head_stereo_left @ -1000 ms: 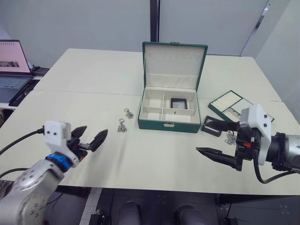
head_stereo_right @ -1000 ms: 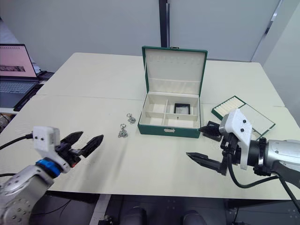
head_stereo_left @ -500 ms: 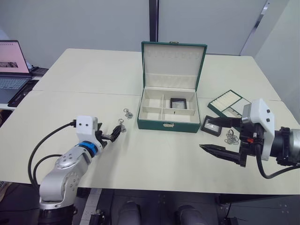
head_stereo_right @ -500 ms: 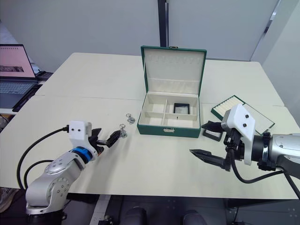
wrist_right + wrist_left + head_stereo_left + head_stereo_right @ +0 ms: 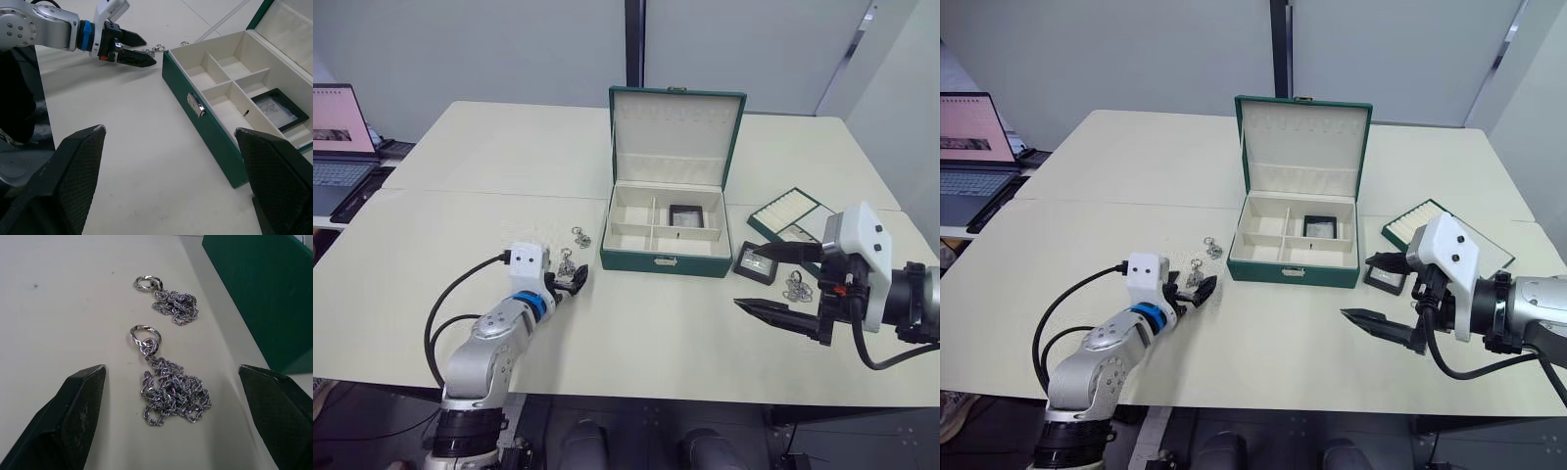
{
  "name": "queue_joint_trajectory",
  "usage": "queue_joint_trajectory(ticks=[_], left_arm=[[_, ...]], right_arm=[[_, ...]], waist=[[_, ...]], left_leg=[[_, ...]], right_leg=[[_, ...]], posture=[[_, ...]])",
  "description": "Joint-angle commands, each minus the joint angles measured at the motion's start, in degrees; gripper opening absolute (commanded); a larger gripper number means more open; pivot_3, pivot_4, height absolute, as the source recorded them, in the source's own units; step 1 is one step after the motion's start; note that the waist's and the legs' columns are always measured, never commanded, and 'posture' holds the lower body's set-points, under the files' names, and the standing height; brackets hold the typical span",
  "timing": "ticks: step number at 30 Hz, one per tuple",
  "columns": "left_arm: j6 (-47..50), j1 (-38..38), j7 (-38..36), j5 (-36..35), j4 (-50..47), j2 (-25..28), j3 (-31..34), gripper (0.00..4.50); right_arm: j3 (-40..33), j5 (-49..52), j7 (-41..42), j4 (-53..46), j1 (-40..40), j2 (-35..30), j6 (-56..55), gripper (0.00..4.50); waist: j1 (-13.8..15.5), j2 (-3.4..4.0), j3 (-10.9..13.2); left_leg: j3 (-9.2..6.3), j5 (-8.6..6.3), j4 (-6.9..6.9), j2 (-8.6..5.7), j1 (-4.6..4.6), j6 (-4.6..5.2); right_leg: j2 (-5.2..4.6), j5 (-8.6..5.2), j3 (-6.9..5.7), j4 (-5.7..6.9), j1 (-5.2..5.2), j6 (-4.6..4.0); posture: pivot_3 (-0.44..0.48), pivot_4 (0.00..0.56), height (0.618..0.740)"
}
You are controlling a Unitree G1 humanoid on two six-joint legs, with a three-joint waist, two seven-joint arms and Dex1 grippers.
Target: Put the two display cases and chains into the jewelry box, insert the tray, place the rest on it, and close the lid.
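The dark green jewelry box (image 5: 662,258) stands mid-table with its lid (image 5: 676,127) upright. One display case (image 5: 686,215) lies in its back right compartment; another (image 5: 754,262) lies on the table right of the box. The tray (image 5: 787,217) and the bunch of silver rings (image 5: 795,287) are further right. Two chains lie left of the box, one nearer it (image 5: 172,305), one nearer me (image 5: 171,394). My left gripper (image 5: 171,377) is open, low over the table, its fingers either side of the nearer chain. My right gripper (image 5: 746,278) hangs open in front of the outer display case.
A laptop (image 5: 337,137) sits on a side desk at the far left. The table's right edge runs just beyond the tray. The right wrist view shows the box's metal clasp (image 5: 197,105) on its front wall.
My left arm has reached forward and right, from the table's front left up to the nearer chain. The right gripper has drifted slightly right, still open.
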Motion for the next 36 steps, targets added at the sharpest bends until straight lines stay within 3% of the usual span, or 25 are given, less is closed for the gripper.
queue_joint_trajectory(ticks=[1, 15, 19, 30, 36], left_arm=[[-0.5, -1.3, 0.7, 1.0, -1.0, -0.8, -0.6, 4.48], [3.4, 1.1, 2.9, 1.3, -5.0, -2.3, 0.2, 4.48], [3.9, 1.0, 2.8, 0.9, -4.1, -2.6, 1.1, 3.59], [0.2, -0.2, -0.5, 2.8, 2.4, -0.8, 0.9, 0.11], [-1.9, -0.1, -1.5, 3.4, 4.7, -0.5, 0.9, 0.03]], right_arm=[[-2.0, 0.4, -0.3, -0.6, -1.0, -0.7, -0.2, 4.5], [-2.4, 0.4, -0.3, -0.5, -0.9, -0.7, 0.1, 4.5], [-2.9, 0.5, -0.1, -0.5, -0.8, -0.9, 0.3, 4.5], [-3.7, 1.9, -1.1, -1.1, -0.8, -0.7, 0.9, 4.5], [-3.5, 2.0, -1.7, -1.3, -0.6, -0.4, 1.0, 4.5]], waist=[[0.0, 0.0, 0.0], [0.0, -0.01, 0.0], [0.0, -0.01, 0.0], [0.0, 0.0, 0.0], [0.0, 0.02, 0.0]], left_leg=[[0.0, 0.0, 0.0, 0.0, 0.0, 0.0], [0.01, 0.01, 0.0, 0.0, 0.01, -0.01], [0.01, 0.0, 0.0, 0.0, 0.01, -0.01], [0.01, 0.0, 0.0, -0.02, 0.01, -0.01], [0.02, 0.0, -0.01, -0.02, 0.03, 0.0]], right_leg=[[0.0, 0.0, 0.0, 0.0, 0.0, 0.0], [0.0, 0.0, 0.02, 0.0, 0.0, 0.0], [0.0, 0.0, 0.02, 0.0, 0.0, 0.0], [-0.01, 0.0, 0.03, -0.02, 0.0, 0.0], [-0.01, 0.0, 0.03, -0.02, 0.01, 0.01]], posture=[[0.0, 0.15, 0.74], [0.0, 0.15, 0.74], [0.0, 0.15, 0.74], [0.0, 0.15, 0.74], [0.0, 0.15, 0.74]])
